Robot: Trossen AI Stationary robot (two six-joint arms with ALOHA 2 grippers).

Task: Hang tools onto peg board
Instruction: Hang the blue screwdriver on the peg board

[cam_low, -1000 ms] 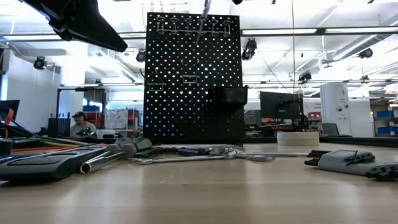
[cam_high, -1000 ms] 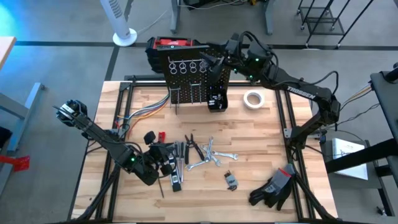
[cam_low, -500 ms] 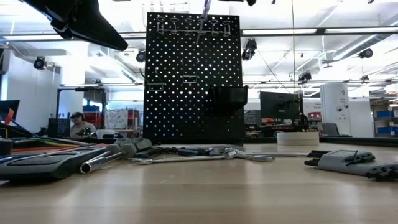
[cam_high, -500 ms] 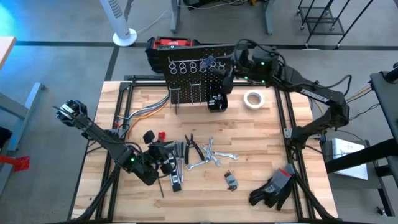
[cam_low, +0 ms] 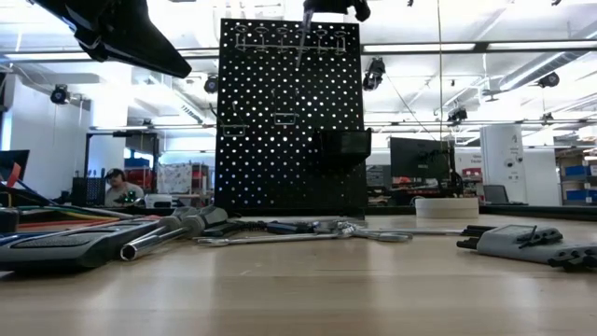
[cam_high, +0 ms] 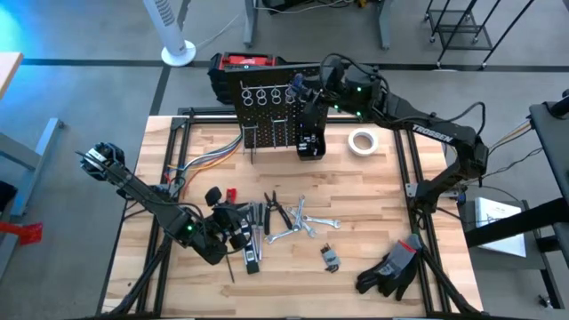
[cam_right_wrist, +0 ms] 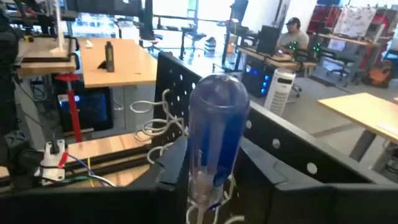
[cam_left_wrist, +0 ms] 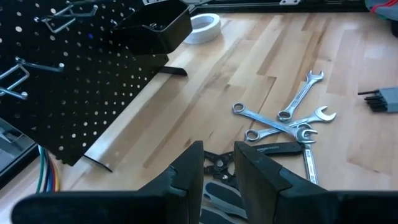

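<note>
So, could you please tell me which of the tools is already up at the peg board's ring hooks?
The blue-handled screwdriver, standing upright in a ring hook between the right hand's fingers; the wrenches and pliers lie on the table.

- The right gripper (cam_high: 302, 92) drew back toward the desk's right edge, then returned to the peg board (cam_high: 267, 124) top.
- Its fingers (cam_right_wrist: 261, 180) have narrowed around the blue-handled screwdriver (cam_right_wrist: 214, 140).

- Bare bench (cam_high: 373, 191) lay open between the peg board (cam_high: 276, 107) and the scattered wrenches (cam_high: 307, 227).
- The right claw (cam_high: 302, 89) and a blue-handled screwdriver (cam_right_wrist: 214, 140) crowded the peg board's ring hooks (cam_high: 267, 95).
- A tape roll (cam_high: 361, 141) sat just right of the peg board; a red-and-black box (cam_high: 240, 64) stood behind it.
</note>
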